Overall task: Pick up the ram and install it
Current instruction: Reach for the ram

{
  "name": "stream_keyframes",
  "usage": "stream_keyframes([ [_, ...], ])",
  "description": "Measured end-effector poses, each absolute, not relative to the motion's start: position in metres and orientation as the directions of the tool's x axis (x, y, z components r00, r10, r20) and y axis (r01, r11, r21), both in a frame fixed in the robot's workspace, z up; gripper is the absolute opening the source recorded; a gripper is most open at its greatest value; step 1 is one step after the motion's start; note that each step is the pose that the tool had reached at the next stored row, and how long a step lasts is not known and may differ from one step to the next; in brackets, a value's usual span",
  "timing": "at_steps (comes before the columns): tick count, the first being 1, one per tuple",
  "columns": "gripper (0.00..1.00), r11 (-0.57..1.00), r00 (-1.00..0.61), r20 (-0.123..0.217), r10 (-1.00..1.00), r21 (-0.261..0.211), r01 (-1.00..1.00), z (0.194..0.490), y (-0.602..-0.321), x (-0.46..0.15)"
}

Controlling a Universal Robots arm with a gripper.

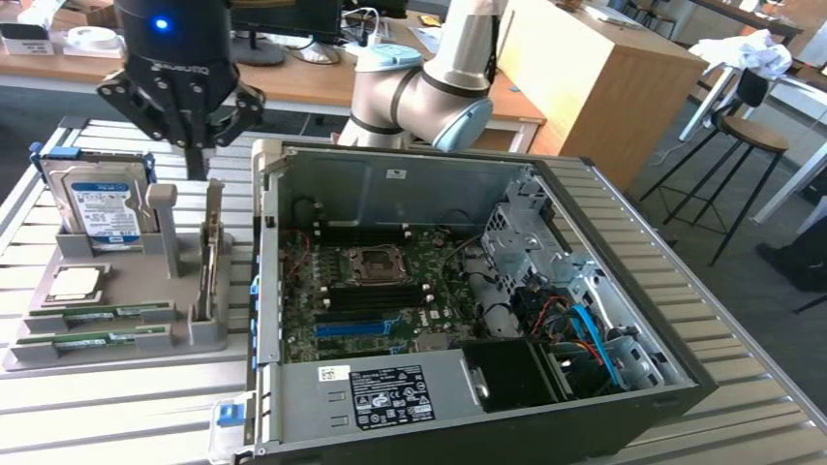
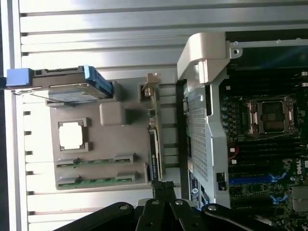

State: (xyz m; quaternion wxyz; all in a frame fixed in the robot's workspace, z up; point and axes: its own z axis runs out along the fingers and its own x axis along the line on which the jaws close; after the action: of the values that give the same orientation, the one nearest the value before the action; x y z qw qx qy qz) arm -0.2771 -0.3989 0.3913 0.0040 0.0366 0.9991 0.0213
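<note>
Two ram sticks lie side by side in slots at the front of a grey holder [image 1: 39,358]: one [image 1: 101,315] [image 2: 94,162] and a second one [image 1: 88,340] [image 2: 94,181] beside it. Both are thin green boards. My gripper [image 1: 197,167] [image 2: 163,186] hangs above the holder's right side, near the card standing on edge, well above the sticks. Its fingers meet at the tips, shut with nothing between them. The open computer case [image 1: 387,170] shows the motherboard, with long black memory slots [image 1: 372,296] [image 2: 262,161] below the processor socket [image 1: 375,260] [image 2: 269,115].
On the holder a silver hard drive [image 1: 104,208] [image 2: 67,91] stands upright, a square processor chip [image 1: 76,283] [image 2: 72,134] lies flat, and a card [image 1: 209,262] [image 2: 154,125] stands on edge. The case wall [image 1: 265,271] rises beside the holder. Stools and desks stand behind.
</note>
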Motion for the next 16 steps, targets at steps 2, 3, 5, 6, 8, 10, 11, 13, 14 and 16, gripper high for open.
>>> stream_keyframes([
  [2,0.10,0.996,-0.997,-0.006,0.073,0.043,0.073,0.391,-0.399,-0.282],
  [3,0.10,0.996,-0.997,-0.006,0.073,0.043,0.073,0.391,-0.399,-0.285],
  [5,0.10,0.996,-0.997,-0.006,0.073,0.043,0.073,0.391,-0.399,-0.290],
  [6,0.10,0.996,-0.997,-0.006,0.073,0.043,0.073,0.391,-0.399,-0.293],
  [8,0.10,0.996,-0.997,-0.005,0.073,0.043,0.073,0.391,-0.399,-0.298],
  [10,0.10,0.996,-0.997,-0.005,0.073,0.043,0.073,0.391,-0.399,-0.303],
  [11,0.10,0.996,-0.997,-0.005,0.073,0.043,0.073,0.391,-0.399,-0.305],
  [13,0.10,0.996,-0.997,-0.005,0.073,0.043,0.073,0.391,-0.399,-0.310],
  [14,0.10,0.996,-0.997,-0.005,0.073,0.043,0.073,0.391,-0.399,-0.312],
  [16,0.10,0.996,-0.997,-0.005,0.073,0.043,0.073,0.391,-0.399,-0.317],
])
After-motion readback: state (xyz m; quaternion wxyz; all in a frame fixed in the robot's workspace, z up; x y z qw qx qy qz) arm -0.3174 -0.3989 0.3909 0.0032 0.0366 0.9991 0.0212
